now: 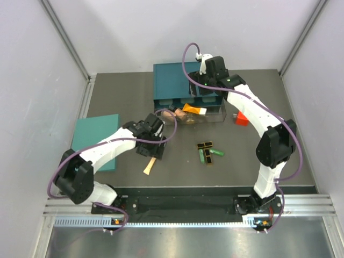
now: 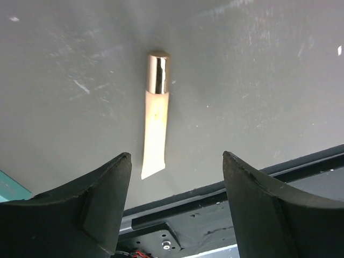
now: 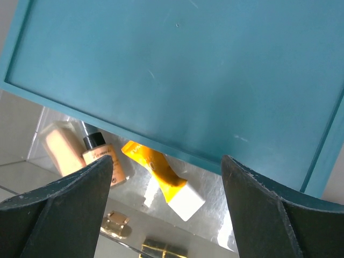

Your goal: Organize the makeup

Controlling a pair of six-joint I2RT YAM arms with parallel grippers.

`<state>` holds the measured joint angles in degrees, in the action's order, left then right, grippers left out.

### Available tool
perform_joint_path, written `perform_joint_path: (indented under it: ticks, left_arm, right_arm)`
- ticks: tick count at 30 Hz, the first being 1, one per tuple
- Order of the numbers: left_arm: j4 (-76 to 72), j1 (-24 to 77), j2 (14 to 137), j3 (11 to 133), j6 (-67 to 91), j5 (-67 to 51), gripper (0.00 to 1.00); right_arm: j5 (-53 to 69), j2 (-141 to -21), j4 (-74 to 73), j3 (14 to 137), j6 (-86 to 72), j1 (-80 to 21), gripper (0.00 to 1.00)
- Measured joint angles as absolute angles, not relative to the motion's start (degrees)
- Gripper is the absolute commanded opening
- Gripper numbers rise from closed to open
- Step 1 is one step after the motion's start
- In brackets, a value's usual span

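A cream slim tube (image 1: 150,165) with a gold cap lies on the table; in the left wrist view the tube (image 2: 155,126) is just beyond my open, empty left gripper (image 2: 176,161), which hovers near it (image 1: 152,149). An orange-white tube (image 1: 194,109) and a tan bottle (image 1: 170,114) lie in a clear drawer (image 1: 212,115) pulled out of a teal organizer (image 1: 174,80). Both also show in the right wrist view, the tube (image 3: 161,174) and the bottle (image 3: 102,156). My right gripper (image 1: 207,80) is open and empty above the organizer (image 3: 188,70). Green sticks (image 1: 207,155) and black-and-gold cases (image 1: 204,144) lie mid-table.
A small red cube (image 1: 242,118) sits right of the drawer, beside the right arm. A flat teal panel (image 1: 97,141) lies at the left. A black rail (image 1: 188,201) runs along the near edge. Grey walls enclose the table.
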<state>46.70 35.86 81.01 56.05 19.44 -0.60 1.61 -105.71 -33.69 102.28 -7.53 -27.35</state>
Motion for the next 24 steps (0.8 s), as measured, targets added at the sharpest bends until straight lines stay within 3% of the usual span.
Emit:
perform_joint_path:
  ticks: [10,22,24]
  left_arm:
    - [46.70,38.41,86.19,56.05,21.37,3.68,0.71]
    - [43.86,38.54,93.17,53.54,22.83,4.69,0.34]
    - [43.53,38.54,93.19,53.56,22.81,4.21,0.19]
  right_arm:
    - [1.89,-105.71,-33.47,99.72,-7.73,-26.89,0.81]
    - [2.52,-105.69,-33.74,99.74,-7.73,-25.67,0.81]
    - [2.55,-105.69,-34.02,99.81,-7.68,-25.56,0.81]
